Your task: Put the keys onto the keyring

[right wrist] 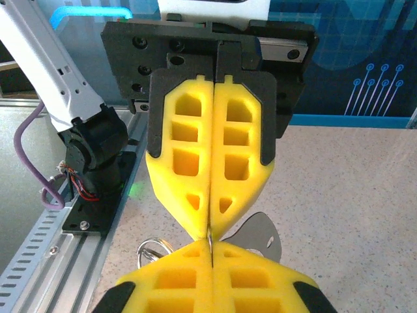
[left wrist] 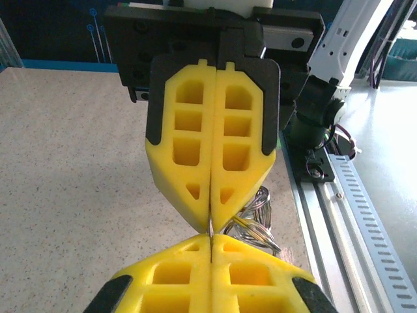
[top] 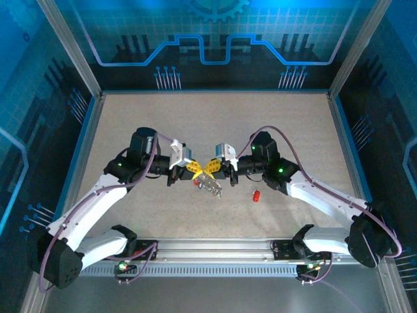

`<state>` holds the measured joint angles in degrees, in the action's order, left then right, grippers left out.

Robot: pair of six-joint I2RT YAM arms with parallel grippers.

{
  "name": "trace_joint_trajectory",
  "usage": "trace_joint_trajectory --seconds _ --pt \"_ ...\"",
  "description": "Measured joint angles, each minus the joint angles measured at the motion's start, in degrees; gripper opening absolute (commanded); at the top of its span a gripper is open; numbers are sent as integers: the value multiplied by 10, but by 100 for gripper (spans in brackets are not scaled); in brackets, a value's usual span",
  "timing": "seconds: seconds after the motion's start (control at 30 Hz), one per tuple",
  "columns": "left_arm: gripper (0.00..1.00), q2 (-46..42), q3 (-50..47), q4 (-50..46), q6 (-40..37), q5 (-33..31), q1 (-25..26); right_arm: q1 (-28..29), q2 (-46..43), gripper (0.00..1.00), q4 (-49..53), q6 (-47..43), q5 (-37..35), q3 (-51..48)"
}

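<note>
Left gripper [top: 195,169], right gripper [top: 210,167] tip to tip over worktop [top: 293,130] centre, both clamped; keys [top: 213,187] dangle just below; lone red key [top: 256,194] lies apart, toward right edge.
Left wrist: both pinch one thin wire, likely keyring [left wrist: 212,227]; silvery loops [left wrist: 257,212] beside.
Right wrist: same pinch; flat metal tab [right wrist: 259,236] beneath.
Judgement: ring light, springy, slippery; grip band edge-on; take red key by head.

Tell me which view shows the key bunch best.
Top external: the key bunch sits whole, just below the touching yellow fingertips. Left wrist catches some silvery loops of it behind them; right wrist shows a flat metal tab and one ring loop, the rest hidden.
</note>
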<state>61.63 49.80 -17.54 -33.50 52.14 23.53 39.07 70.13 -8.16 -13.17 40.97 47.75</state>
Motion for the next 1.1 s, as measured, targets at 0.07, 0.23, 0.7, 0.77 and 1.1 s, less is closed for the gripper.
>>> trace_joint_trajectory --seconds 0.07,0.23,0.7,0.77,1.1 --pt "0 0 0 -4 -11 0 0 0 0 0 4 -2 0 0" --pt "0 0 6 -28 -38 -16 6 3 1 0 37 -27 -6 10" --pt "0 11 69 -152 -70 -35 6 7 14 24 228 -139 -76 110" --pt "0 22 77 -165 -70 -34 6 8 16 25 246 -150 -86 114" --pt "0 52 87 -184 -59 -32 6 35 42 30 317 -195 -112 138"
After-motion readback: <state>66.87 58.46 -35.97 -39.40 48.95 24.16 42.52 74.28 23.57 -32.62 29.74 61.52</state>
